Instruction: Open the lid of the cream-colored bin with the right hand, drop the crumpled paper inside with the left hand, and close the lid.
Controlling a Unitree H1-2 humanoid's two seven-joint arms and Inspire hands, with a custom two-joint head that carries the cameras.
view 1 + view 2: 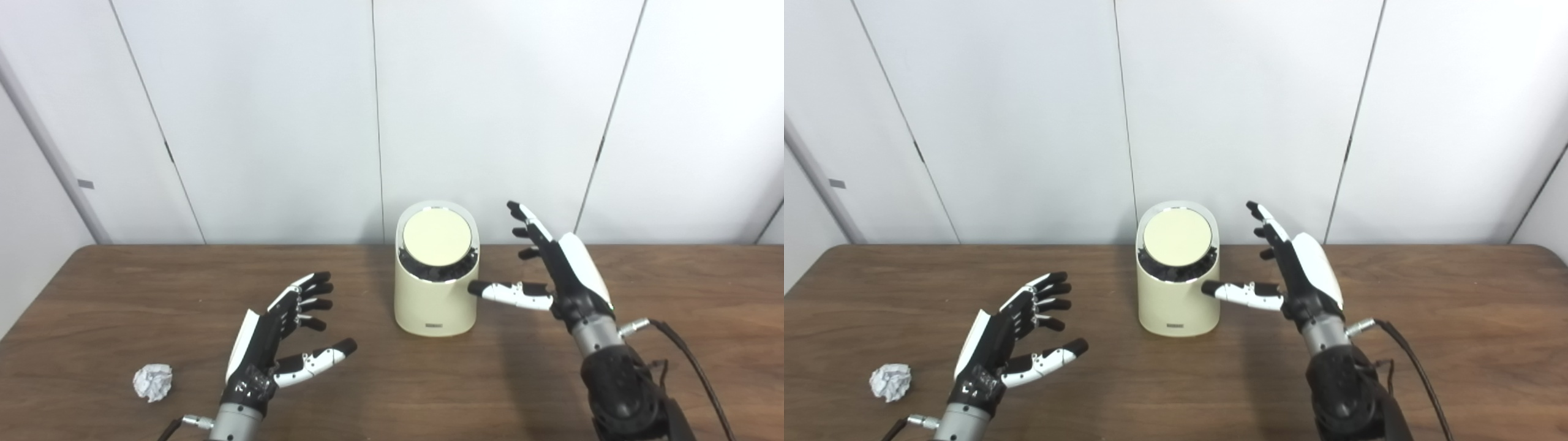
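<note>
Fingers are seen spread wide and empty on both hands in the left eye view; the cream-colored bin (435, 288) is set near the table's (92, 294) far edge, about midway along it, with its round lid (437, 238) shut; the right hand (554, 266) is held just beside the bin's right wall, its thumb tip at or nearly at that wall; the left hand (275, 340) is raised above the front-left part of the surface; the crumpled paper (153, 382) lies toward the front-left corner, apart from that hand.

Right eye view: the same arrangement is shown; the bin (1178, 294) is flanked by the right hand (1292, 269), and the paper (890, 381) is seen left of the left hand (1010, 337).
</note>
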